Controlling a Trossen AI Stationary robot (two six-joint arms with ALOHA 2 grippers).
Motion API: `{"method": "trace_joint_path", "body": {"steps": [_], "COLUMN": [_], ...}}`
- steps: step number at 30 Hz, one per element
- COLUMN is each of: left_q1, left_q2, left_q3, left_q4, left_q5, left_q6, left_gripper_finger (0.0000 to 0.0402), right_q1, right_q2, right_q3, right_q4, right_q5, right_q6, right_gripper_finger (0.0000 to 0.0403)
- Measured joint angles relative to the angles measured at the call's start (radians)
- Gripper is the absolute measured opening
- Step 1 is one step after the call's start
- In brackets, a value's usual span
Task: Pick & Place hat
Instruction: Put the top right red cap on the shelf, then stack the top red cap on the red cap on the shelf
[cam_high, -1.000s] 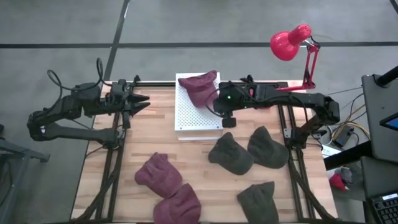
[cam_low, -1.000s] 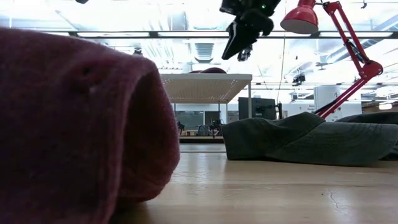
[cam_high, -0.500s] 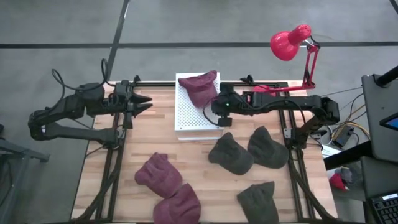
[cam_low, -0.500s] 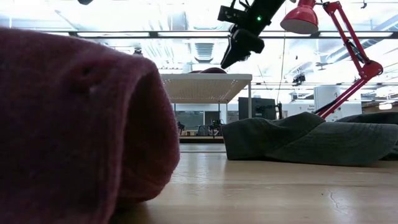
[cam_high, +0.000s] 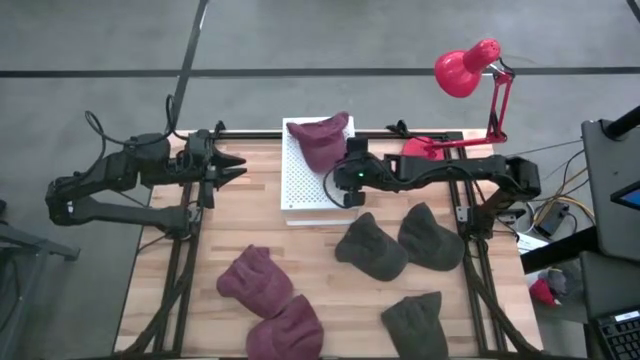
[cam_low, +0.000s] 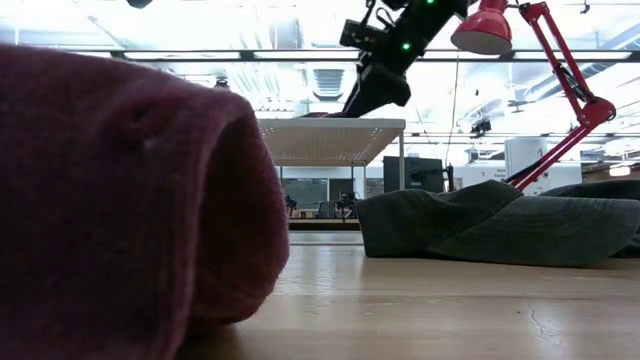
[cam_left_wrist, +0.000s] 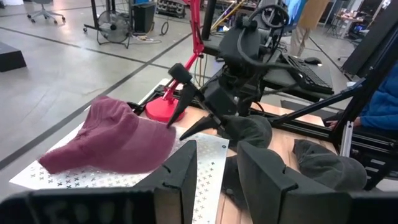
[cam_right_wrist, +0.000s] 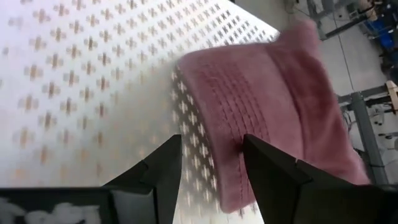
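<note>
A red desk lamp (cam_high: 467, 72) stands at the wooden table's (cam_high: 225, 225) far right corner. Grey floor (cam_high: 300, 40) crossed by dark lines surrounds it. Beyond, bright ceiling lights (cam_low: 250, 30), a floor fan (cam_left_wrist: 114, 28) and office chairs show.

Maroon hat (cam_high: 320, 141) lying flat on white perforated platform (cam_high: 305, 185), far edge.
</note>
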Motion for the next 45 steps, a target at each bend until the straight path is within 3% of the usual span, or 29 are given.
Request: {"method": "trace_joint_path", "body": {"steps": [8, 16, 22, 29, 39, 45], "left_q1": [0.0, 0.0, 0.0, 0.0, -0.002, -0.003], "left_q2": [0.0, 0.0, 0.0, -0.001, 0.0, -0.005], "left_q3": [0.0, 0.0, 0.001, 0.033, 0.018, -0.043], "left_q4": [0.0, 0.0, -0.014, -0.234, -0.625, -0.706], "left_q5": [0.003, 0.006, 0.007, 0.008, 0.052, 0.142], "left_q6": [-0.006, -0.013, -0.005, -0.055, -0.368, -0.46], "left_gripper_finger": [0.0113, 0.0113, 0.0113, 0.0113, 0.0113, 0.0113], "right_q1": [0.001, 0.001, 0.042, 0.072, 0.141, 0.206], "right_q2": [0.113, 0.135, 0.067, -0.032, -0.125, -0.141], "right_q3": [0.134, 0.203, 0.215, 0.217, 0.213, 0.212], "right_q4": [-0.006, -0.04, -0.096, -0.137, -0.275, -0.283], "right_q5": [0.036, 0.05, -0.078, -0.081, -0.087, -0.088], "right_q6": [-0.039, -0.091, -0.092, 0.069, 0.306, 0.374], "right_gripper_finger": [0.0146, 0.014, 0.0149, 0.0144, 0.0133, 0.0141]}}
